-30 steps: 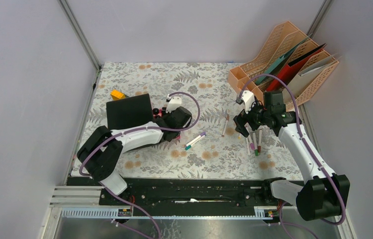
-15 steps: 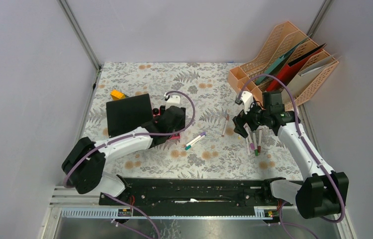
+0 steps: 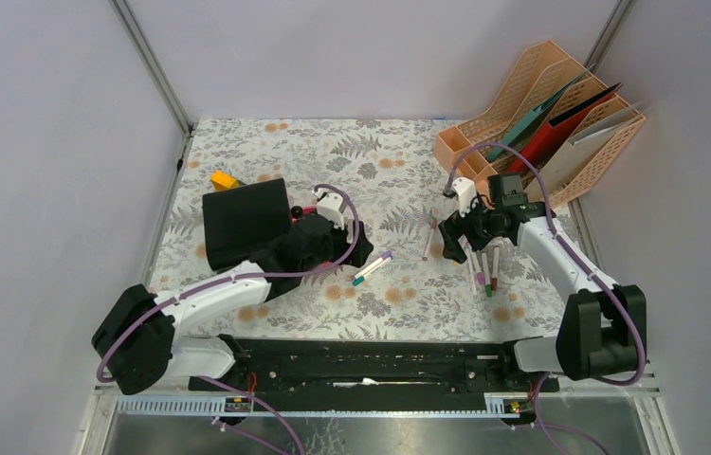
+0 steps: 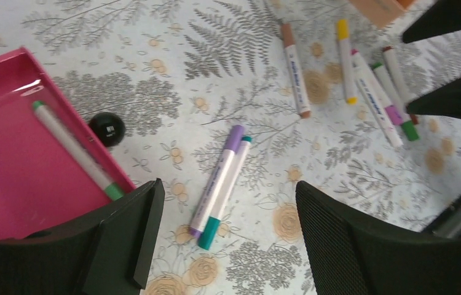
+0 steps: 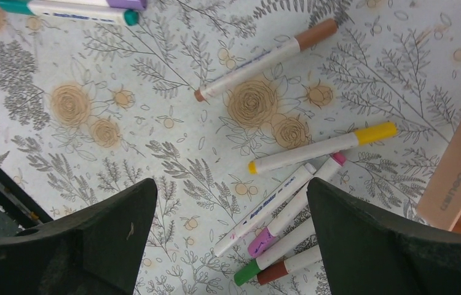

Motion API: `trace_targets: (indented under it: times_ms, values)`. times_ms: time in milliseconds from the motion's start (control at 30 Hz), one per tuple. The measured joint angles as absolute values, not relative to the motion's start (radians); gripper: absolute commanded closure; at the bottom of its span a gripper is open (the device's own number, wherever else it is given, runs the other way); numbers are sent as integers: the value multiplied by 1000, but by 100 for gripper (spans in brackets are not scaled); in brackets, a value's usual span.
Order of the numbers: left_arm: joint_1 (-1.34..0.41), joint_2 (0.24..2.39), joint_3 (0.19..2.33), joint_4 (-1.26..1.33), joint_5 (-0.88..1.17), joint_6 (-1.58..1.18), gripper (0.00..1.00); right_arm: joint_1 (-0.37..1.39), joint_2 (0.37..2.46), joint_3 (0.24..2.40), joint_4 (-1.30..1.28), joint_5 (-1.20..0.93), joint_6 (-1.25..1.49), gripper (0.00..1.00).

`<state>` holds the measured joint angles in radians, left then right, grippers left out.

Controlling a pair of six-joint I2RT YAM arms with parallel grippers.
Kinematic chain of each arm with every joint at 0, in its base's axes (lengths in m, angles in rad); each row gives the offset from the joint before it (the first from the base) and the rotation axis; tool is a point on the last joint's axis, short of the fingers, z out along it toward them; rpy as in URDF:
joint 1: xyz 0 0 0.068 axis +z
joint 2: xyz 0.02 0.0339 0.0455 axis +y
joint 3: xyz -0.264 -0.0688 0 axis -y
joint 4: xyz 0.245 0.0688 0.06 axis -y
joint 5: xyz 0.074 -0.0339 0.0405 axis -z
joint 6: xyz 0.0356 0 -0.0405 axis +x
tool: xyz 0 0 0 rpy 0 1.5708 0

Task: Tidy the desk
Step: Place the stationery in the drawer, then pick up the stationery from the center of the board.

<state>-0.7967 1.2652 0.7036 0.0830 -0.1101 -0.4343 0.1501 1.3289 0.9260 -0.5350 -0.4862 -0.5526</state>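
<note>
**A:** Two arms reach over the tabletop (image 3: 371, 152), which fills the middle of the overhead view in pale cloth printed with ferns. How do your left jaws stand?

**B:** They stand wide apart with nothing between them. On the cloth below them, a purple-capped marker (image 4: 216, 178) and a teal-capped marker (image 4: 223, 195) lie side by side, touching. Just beside those sits a pink tray (image 4: 7, 203) with one green-tipped marker (image 4: 71, 147) inside it. A small black ball (image 4: 107, 128) rests just outside the tray's edge.

**A:** And your right jaws?

**B:** Those are also spread wide and empty. They hang over a loose group: a brown-capped marker (image 5: 265, 58), a yellow marker (image 5: 323, 146) and four more markers (image 5: 277, 227) lying close together, near the peach file rack (image 3: 541, 114). A black notebook (image 3: 246, 213) lies on the tabletop's left side.
</note>
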Motion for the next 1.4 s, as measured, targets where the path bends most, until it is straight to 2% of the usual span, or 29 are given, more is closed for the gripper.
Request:
trace_targets:
  times_ms: [567,1067,1400]
  values:
    - [-797,1202,588,224,47,-506,9,150,1551,925,-426,-226,-336,16]
    - [-797,1158,561,245,54,-509,7,150,1640,931,-355,-173,-264,18]
    - [-797,1131,545,255,57,-514,7,167,1672,941,-348,-164,-253,29]
